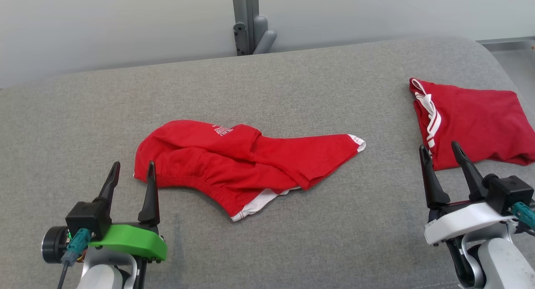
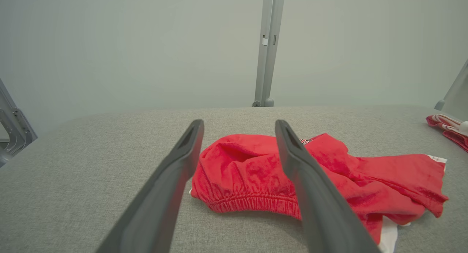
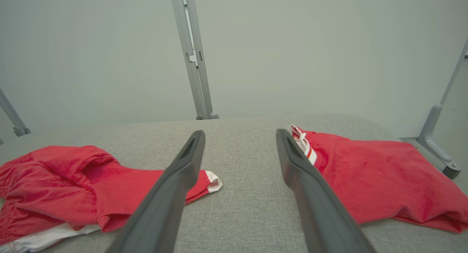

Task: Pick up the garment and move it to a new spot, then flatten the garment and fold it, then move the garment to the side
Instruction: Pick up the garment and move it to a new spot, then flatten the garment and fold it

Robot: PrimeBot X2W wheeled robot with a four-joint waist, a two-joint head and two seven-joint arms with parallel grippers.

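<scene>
Grippers stand spread wide and empty: the left gripper (image 1: 133, 163) near the front-left of the grey fabric-covered padded surface (image 1: 292, 84), the right gripper (image 1: 439, 145) near its right edge, just in front of a folded red garment with white stripes (image 1: 480, 122). The crumpled red cloth garment with white trim (image 1: 246, 163) lies mid-surface. Its long axis runs left to right, with the gathered elastic end just ahead of the left gripper and the white-cuffed tip pointing toward the right edge. The left arm is clearly nearer; the right is nearer only to the far tip.
</scene>
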